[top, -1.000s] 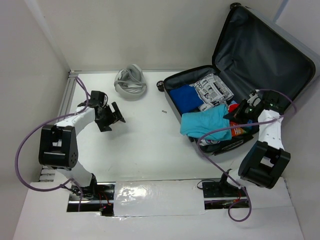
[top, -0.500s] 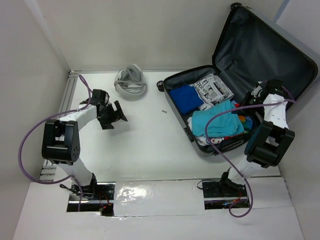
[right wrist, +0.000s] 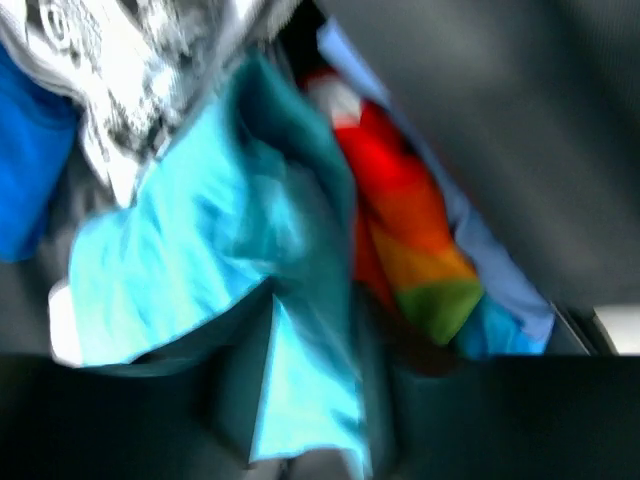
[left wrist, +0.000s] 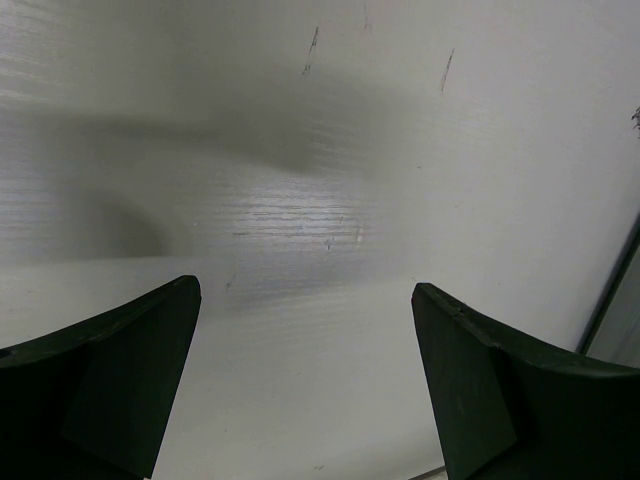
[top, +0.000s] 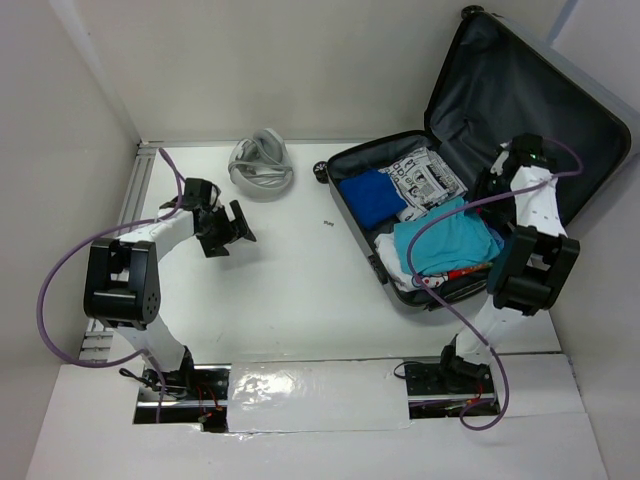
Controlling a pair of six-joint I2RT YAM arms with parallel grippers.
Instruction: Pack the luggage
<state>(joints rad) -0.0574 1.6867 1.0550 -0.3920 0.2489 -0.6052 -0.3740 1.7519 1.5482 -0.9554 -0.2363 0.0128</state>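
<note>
The luggage [top: 520,95] lies open at the back right, its lid propped up. Its lower half holds a blue garment [top: 372,195], a black-and-white printed cloth [top: 428,178] and a teal shirt [top: 445,240] spread over a rainbow-coloured item [right wrist: 405,240]. My right gripper [top: 492,185] hovers over the case's far side by the lid. In the blurred right wrist view its jaws [right wrist: 315,400] stand apart, open, with the teal shirt [right wrist: 200,230] lying between them. My left gripper [top: 235,228] is open over bare table [left wrist: 305,290], holding nothing.
A grey bundle [top: 262,165] lies on the white table near the back wall, left of the case. White walls close in the left side and back. A small dark speck [top: 327,223] marks the table beside the case's wheel [top: 320,170].
My right arm swung from the case's front toward the lid, carrying the teal shirt further into the case, and its jaws have parted. The left arm shifted only slightly.
</note>
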